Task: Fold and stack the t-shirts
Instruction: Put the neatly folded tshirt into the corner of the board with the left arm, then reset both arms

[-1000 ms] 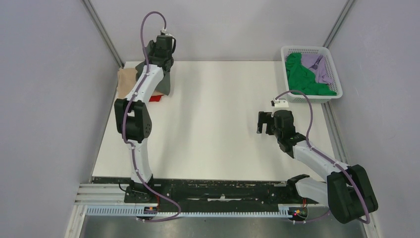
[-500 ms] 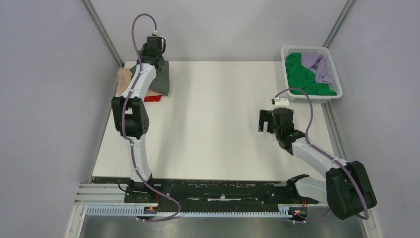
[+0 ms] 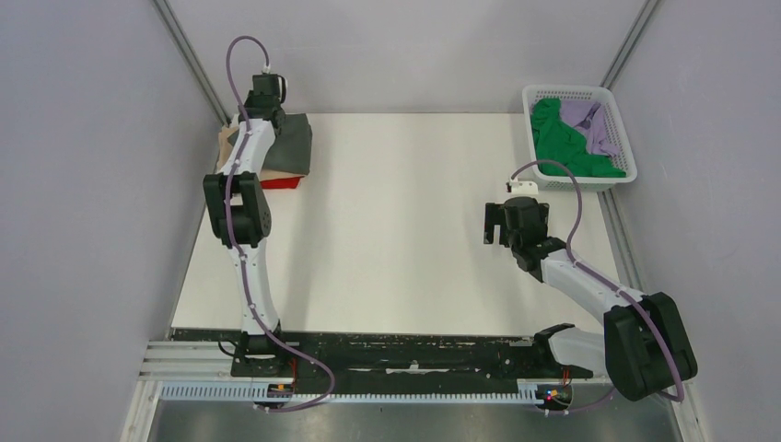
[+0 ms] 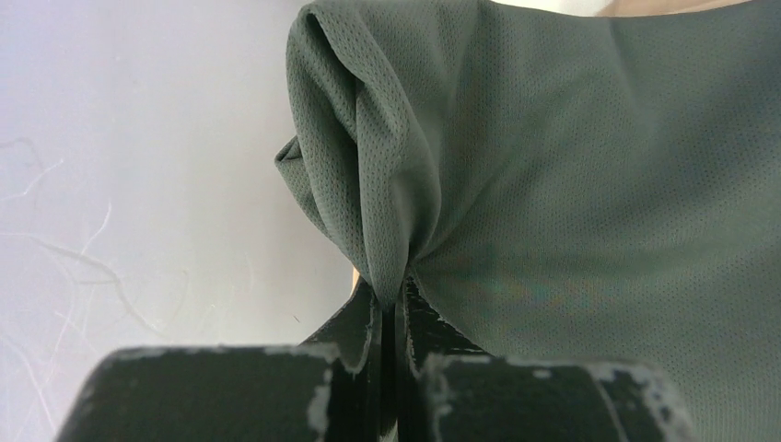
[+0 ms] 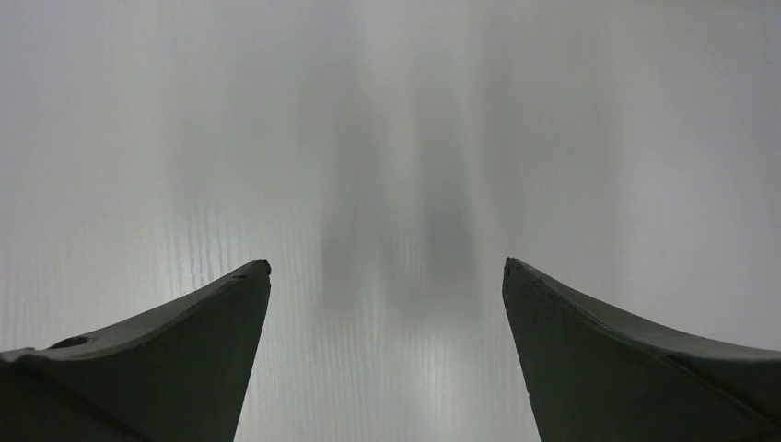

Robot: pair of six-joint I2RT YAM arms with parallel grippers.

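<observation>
My right gripper [image 5: 387,265] hangs nearest to me, over the right half of the white bench [image 3: 396,239]. Its jaws are spread wide with nothing between them (only pale bench surface shows under the fingers).

Farther out, my left arm reaches all the way to the far-left corner. There my left gripper [image 4: 391,293] is pinched tight on a bunched fold of the dark grey t-shirt [image 4: 571,184]. The mesh cloth gathers into a ridge right at the fingertips and spreads out wide to the right of them. From above, this shirt drapes down from the gripper over the corner pile. I cannot tell how much of it already rests on the pile.

Under and beside it lies the tan t-shirt [image 3: 229,145], showing on the left toward the wall. A strip of the red t-shirt [image 3: 282,183] peeks out at the near edge of the grey cloth.

Well apart from all this, in the far-right corner, sits the white lattice basket [image 3: 569,91]. The green t-shirt [image 3: 562,145] is crumpled inside it and fills most of the space. The lilac t-shirt [image 3: 596,127] lies bunched against it on the right side.
</observation>
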